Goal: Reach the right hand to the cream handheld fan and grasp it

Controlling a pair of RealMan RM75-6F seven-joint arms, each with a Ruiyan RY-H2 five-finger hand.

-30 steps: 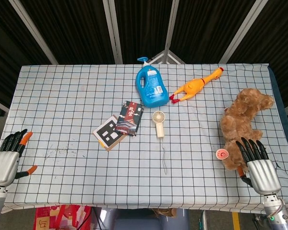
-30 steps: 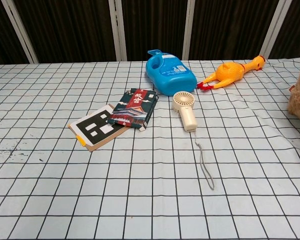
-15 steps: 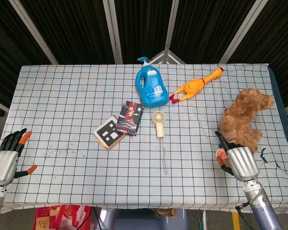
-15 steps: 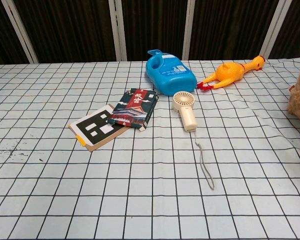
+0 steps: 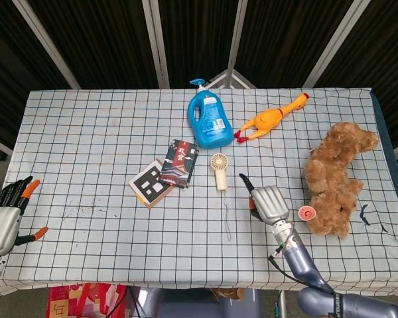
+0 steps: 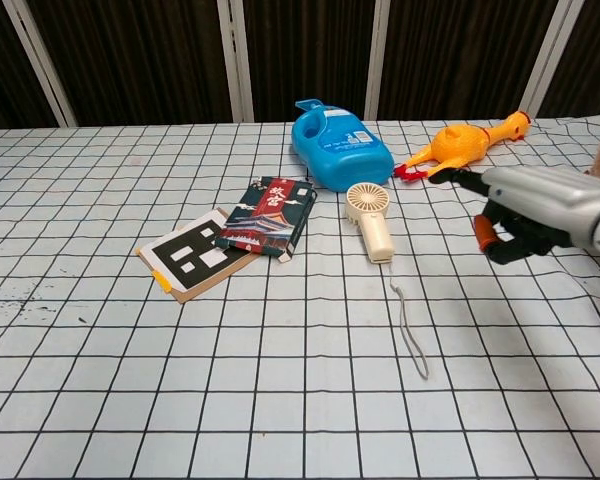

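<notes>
Just right of the cream plastic handheld fan [image 5: 218,170], which lies flat on the checked worktop [image 5: 93,146] below the blue detergent bottle [image 5: 207,119], the right robot hand [image 5: 266,201] hovers, fingers curled, holding nothing; the left robot hand [image 5: 4,218], fingers spread, sits far left.

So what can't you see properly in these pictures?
- Left robot hand: cut by the head view's left edge, absent from the chest view.
- Right robot hand: palm side hidden in both views, so its grip is unclear.
- Teddy: nearly all outside the chest view.
- Bottle label: too small to read.
</notes>
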